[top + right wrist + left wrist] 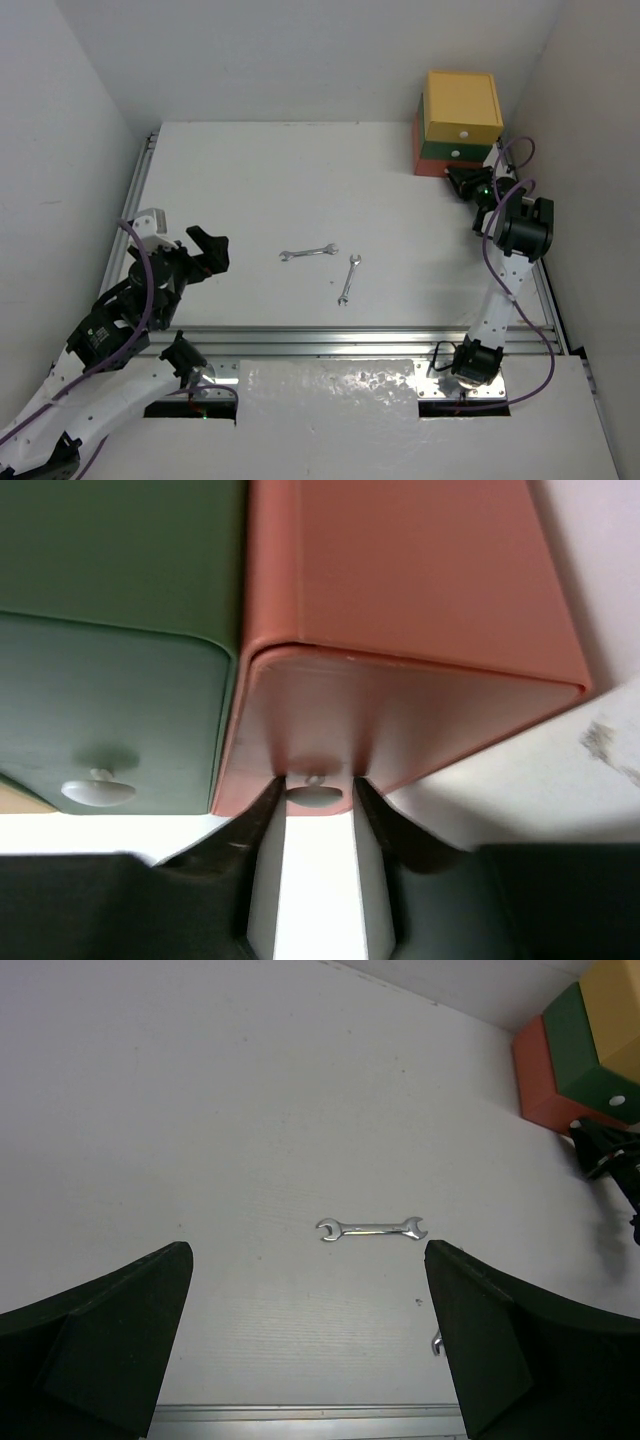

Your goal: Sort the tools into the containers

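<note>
From above, the right gripper (466, 181) sat at the front of the orange-red drawer (428, 160), which lay lowest under the green drawer (455, 150) and the yellow drawer (462, 100). One wrench (308, 253) and a second wrench (348, 278) lay on the table (250, 180), well apart from that drawer and nearer the left gripper (205, 250).

In the left wrist view, the left gripper's jaws stood wide apart and empty, with a wrench lying ahead.

In the right wrist view, the fingers (255, 820) flanked the drawer's white knob (313, 792) closely. Whether they pinched it could not be told.

The step in hand was probably opening this drawer. The next move called for a firm pinch and a straight pull that left the stack in place.
</note>
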Robot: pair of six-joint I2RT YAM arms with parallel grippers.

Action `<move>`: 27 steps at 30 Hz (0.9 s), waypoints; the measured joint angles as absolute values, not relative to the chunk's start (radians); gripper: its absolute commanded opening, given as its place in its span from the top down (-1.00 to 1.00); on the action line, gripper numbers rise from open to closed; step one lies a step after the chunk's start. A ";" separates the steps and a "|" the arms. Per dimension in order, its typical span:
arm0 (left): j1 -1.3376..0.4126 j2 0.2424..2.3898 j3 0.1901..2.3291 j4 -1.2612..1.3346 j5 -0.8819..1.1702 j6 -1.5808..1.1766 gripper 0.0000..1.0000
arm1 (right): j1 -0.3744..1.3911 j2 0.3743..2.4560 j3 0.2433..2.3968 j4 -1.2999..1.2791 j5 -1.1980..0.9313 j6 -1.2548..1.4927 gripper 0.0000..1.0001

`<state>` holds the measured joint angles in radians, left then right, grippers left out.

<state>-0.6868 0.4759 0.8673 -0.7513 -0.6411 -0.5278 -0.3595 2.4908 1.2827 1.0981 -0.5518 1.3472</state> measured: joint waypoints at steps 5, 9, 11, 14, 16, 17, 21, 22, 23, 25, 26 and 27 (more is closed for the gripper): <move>-0.687 0.478 0.867 -0.751 -0.640 -0.527 -0.99 | -0.360 2.507 1.311 1.101 -0.563 1.359 0.75; -0.687 0.478 0.867 -0.751 -0.638 -0.527 -0.99 | -0.360 2.513 1.310 1.116 -0.563 1.366 0.76; -0.687 0.478 0.867 -0.751 -0.637 -0.527 -0.99 | -0.360 2.513 1.296 1.133 -0.559 1.369 0.76; -0.687 0.478 0.867 -0.751 -0.634 -0.527 -1.00 | -0.360 2.512 1.257 1.192 -0.554 1.388 0.77; -0.687 0.478 0.867 -0.751 -0.633 -0.527 -0.99 | -0.360 2.506 1.218 1.237 -0.551 1.401 0.77; -0.687 0.477 0.867 -0.751 -0.633 -0.527 -0.99 | -0.361 2.502 1.199 1.254 -0.550 1.409 0.77; -0.687 0.462 0.867 -0.751 -0.630 -0.526 -1.00 | -0.366 2.459 1.090 1.307 -0.544 1.423 0.77; -0.687 0.456 0.867 -0.750 -0.630 -0.526 -0.99 | -0.367 2.448 1.068 1.312 -0.544 1.423 0.77; -0.687 0.450 0.867 -0.750 -0.629 -0.525 -1.00 | -0.368 2.436 1.043 1.317 -0.543 1.423 0.77; -0.687 0.437 0.867 -0.749 -0.627 -0.524 -1.00 | -0.368 2.413 0.997 1.327 -0.542 1.425 0.75; -0.687 0.432 0.867 -0.748 -0.626 -0.524 -1.00 | -0.369 2.402 0.974 1.332 -0.543 1.425 0.74; -0.687 0.426 0.867 -0.746 -0.626 -0.523 -0.99 | -0.370 2.389 0.948 1.336 -0.542 1.425 0.73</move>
<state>-0.6868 0.4259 0.8665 -0.7460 -0.6258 -0.5232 -0.3702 2.3890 0.9478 1.3357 -0.5419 1.4250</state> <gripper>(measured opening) 0.996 0.188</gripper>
